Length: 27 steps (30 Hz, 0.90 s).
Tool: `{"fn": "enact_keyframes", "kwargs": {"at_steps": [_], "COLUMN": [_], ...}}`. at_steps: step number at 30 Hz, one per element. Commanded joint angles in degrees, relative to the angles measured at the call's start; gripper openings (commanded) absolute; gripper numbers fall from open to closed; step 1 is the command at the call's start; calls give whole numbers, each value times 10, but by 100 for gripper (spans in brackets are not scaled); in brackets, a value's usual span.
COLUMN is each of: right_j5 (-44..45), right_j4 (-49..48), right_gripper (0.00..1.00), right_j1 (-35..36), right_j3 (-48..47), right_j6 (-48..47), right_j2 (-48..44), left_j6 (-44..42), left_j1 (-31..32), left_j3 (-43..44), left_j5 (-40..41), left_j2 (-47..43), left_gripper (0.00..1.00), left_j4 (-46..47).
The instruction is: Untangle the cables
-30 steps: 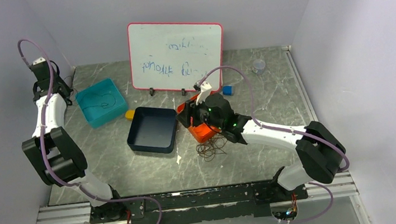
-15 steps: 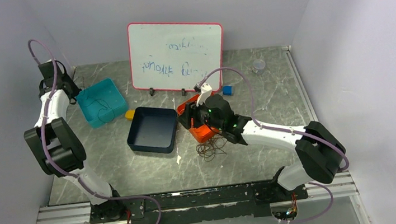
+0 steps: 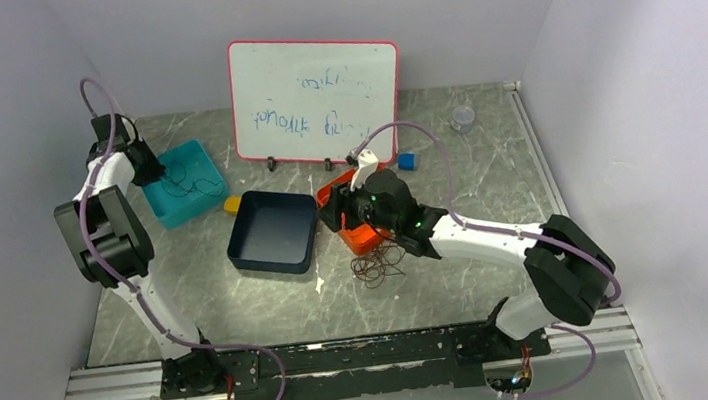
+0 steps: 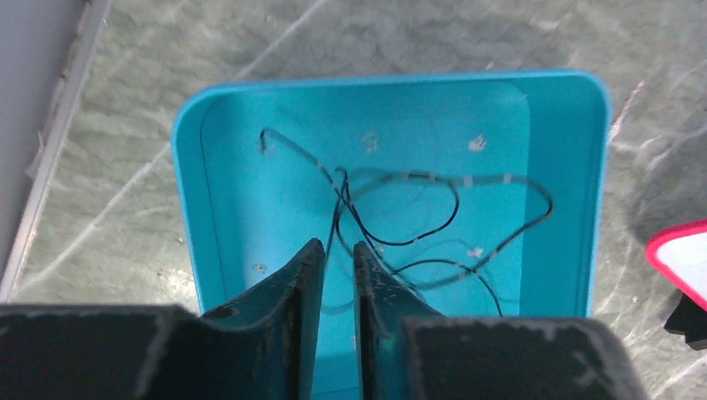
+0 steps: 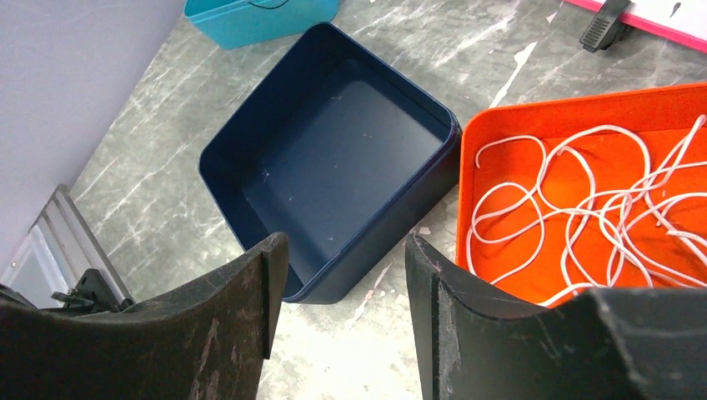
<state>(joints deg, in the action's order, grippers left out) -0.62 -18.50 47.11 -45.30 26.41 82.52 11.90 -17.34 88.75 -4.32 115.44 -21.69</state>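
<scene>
Well, my barely parted left end effector (image 4: pixel 338 246) straddles the black cable (image 4: pixel 457 204); lifting could snag it. My right end effector (image 5: pixel 343 250) hangs spread, empty.

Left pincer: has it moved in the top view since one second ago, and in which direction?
Yes. The left pincer moved right, toward the whiteboard, and now hangs over the teal tray's left side.
</scene>
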Motion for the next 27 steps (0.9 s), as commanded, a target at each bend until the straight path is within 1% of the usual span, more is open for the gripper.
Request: {"fn": "enact_keyframes", "kwargs": {"at_steps": [1,3,6,8,9,17,20,25,27], "right_j5": [-2,-4,-7,-9,-10,-16,-20,-17,-18], "right_j4": [2,2,2,2,2,0,0,1,2], "right_gripper": [57,57,57,57,57,57,58,58,58], "right_j1": [0,0,0,0,0,1,1,0,0], "right_j3": [1,0,-4,-5,-6,-8,-9,-6,-5], "right_j6": [2,1,2,3,3,4,5,3,3], "right_j2": [10,12,15,17,18,26,29,30,31], "left_j6": [10,13,18,20,22,22,16,-8,-24], "left_j1": [4,4,3,3,4,3,3,11,23], "left_j3": [18,14,15,14,12,-9,-20,-35,-34], "left_j5": [-3,10,30,41,44,36,2,-99,-124], "left_j2": [3,-6,-21,-35,-42,-85,-92,-87,-81], "left_gripper": [31,40,47,55,57,61,61,60,60], "left_j4": [-36,-32,-36,-39,-40,-38,-26,1,4]}}
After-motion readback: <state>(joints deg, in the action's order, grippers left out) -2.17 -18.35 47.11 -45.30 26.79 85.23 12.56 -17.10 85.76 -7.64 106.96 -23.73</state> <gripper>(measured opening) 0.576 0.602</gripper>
